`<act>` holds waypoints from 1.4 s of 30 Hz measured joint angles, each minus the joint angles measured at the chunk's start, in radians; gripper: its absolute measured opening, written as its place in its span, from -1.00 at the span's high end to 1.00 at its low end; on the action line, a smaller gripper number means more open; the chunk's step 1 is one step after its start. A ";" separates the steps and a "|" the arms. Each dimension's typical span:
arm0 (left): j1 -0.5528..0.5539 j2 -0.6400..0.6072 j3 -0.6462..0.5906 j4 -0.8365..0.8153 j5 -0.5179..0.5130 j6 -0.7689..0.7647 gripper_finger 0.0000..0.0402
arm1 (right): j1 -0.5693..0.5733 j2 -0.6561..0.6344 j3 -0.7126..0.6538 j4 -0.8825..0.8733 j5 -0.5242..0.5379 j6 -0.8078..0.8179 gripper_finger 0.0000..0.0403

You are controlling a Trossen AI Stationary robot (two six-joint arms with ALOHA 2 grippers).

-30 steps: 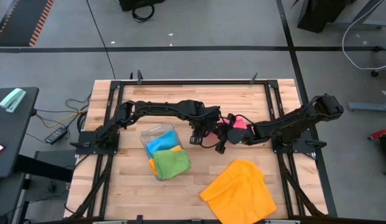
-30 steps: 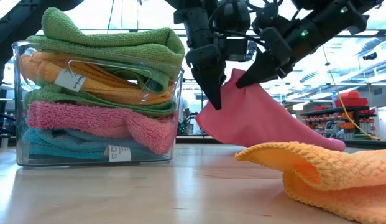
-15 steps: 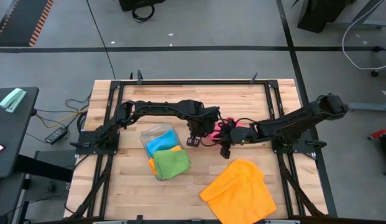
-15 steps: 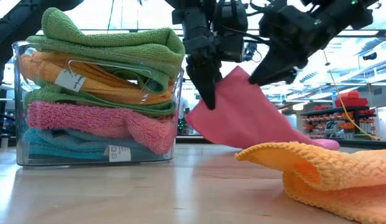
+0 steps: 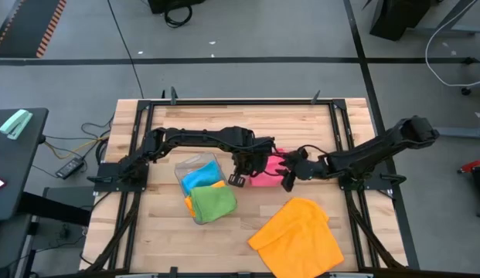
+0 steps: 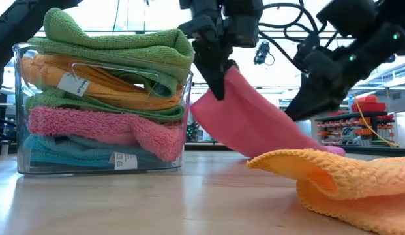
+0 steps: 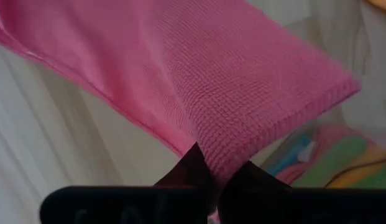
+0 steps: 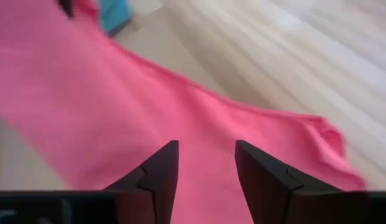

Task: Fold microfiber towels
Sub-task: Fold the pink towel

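Note:
A pink microfiber towel (image 6: 254, 121) hangs slanting over mid-table, with my left gripper (image 6: 218, 88) shut on its raised end and its lower end (image 6: 332, 150) lying on the wood. To the right of that towel and low over it, my right gripper (image 8: 205, 146) stands open; the pink cloth lies beyond its fingertips. An orange towel (image 5: 297, 235) lies crumpled near the table's front edge. Several folded towels, green (image 6: 117, 39) on top, are stacked in a clear tray (image 5: 201, 188). My left gripper pinches the pink towel's raised edge (image 7: 211, 152) between its two fingers, near a corner. The fingers point down at it from above. The cloth slopes away below them toward the table's right, its far end on the table; one layer or several, I cannot tell.
The clear tray (image 6: 23, 140) full of towels stands just left of the left gripper. The orange towel (image 6: 345, 183) lies in front of the pink one. Black frame rails (image 5: 139, 147) run along the table's sides. Bare wood shows at the far side.
My right gripper has let go of the pink towel, opened, and drawn back toward the table's right and near edge, sinking. My left gripper has shut on the towel's raised edge and risen slightly. The towel now hangs from the left gripper alone.

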 joint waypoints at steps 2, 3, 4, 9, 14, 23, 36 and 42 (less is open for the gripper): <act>-0.003 0.000 0.002 -0.008 0.000 0.019 0.88 | 0.000 0.038 -0.014 0.060 0.042 -0.014 0.19; -0.004 0.000 0.002 -0.020 0.000 0.024 0.88 | 0.000 0.062 -0.015 0.088 0.050 -0.037 0.20; -0.004 0.000 0.002 -0.034 0.002 0.027 0.89 | 0.000 0.089 -0.015 0.123 0.053 -0.064 0.21; -0.008 0.000 0.002 -0.069 0.075 0.015 0.96 | -0.002 0.244 -0.015 0.311 0.042 -0.122 0.22; -0.032 0.000 0.002 -0.072 0.084 0.019 0.88 | -0.030 0.385 -0.016 0.474 0.051 -0.175 0.22; -0.056 0.000 0.002 -0.048 0.085 0.034 0.96 | -0.108 0.540 0.041 0.553 -0.045 -0.232 0.22; -0.054 0.000 0.002 0.005 0.081 0.073 0.84 | -0.109 0.216 0.047 0.246 -0.112 -0.244 0.22; -0.052 0.000 0.002 0.009 0.081 0.090 0.95 | -0.076 0.058 0.048 0.025 -0.108 -0.115 0.22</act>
